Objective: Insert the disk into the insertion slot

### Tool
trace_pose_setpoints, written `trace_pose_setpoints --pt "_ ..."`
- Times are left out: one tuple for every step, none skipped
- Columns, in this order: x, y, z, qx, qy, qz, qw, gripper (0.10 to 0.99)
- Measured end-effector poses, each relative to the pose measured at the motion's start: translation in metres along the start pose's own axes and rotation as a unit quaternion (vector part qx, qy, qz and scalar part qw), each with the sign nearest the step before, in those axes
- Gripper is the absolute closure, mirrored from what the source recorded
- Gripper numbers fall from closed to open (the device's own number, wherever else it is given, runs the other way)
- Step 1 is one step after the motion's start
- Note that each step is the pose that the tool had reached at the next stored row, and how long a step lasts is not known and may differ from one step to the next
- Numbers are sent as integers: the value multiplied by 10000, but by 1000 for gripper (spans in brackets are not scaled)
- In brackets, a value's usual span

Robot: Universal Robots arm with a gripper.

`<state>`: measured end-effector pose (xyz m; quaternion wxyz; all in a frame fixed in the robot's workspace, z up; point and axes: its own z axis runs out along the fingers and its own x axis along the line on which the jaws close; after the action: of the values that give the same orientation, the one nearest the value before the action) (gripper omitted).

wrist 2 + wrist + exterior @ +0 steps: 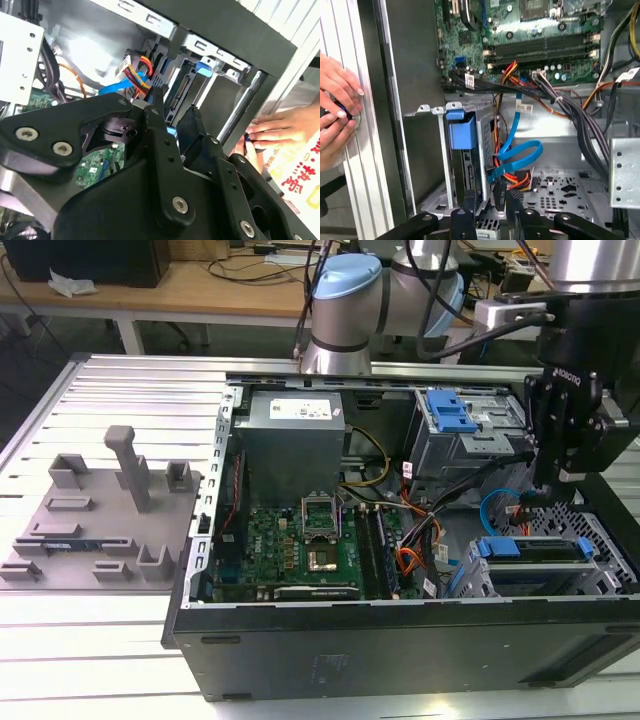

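In the exterior view, a grey fixture tray (95,515) sat at nine o'clock on the slatted table (130,380), just beside the open computer case (400,640). Inside the case, the motherboard (295,545) lay near the centre, with the power supply (292,440) at twelve o'clock from it. The silver cage (470,435) with its blue latch stood at about two o'clock. At four o'clock from the motherboard, the disk (545,552) lay inside the insertion slot (585,525), with its blue handle end at the cage mouth. That handle end also showed in the first wrist view (462,132). The gripper (548,480) hung just above the slot at twelve o'clock from the disk. Its fingers (470,207) were spread apart and held nothing. A person's hands (337,110) rested on the table rail outside the case wall.
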<state>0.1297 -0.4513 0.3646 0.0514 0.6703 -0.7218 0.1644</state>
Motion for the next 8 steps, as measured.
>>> trace_pose_setpoints --pt "-12 3 9 16 49 -5 10000 706" --pt "-30 8 33 15 107 9 9999 706" --pt "-55 15 53 10 155 28 9999 706" --pt "-73 18 62 7 172 30 9998 706" --pt "-90 20 68 5 184 30 9998 706" --pt "-114 22 72 1 193 31 9998 706" --pt "-143 25 73 -4 196 32 9998 706" --pt "-192 27 70 -19 199 30 9998 706"
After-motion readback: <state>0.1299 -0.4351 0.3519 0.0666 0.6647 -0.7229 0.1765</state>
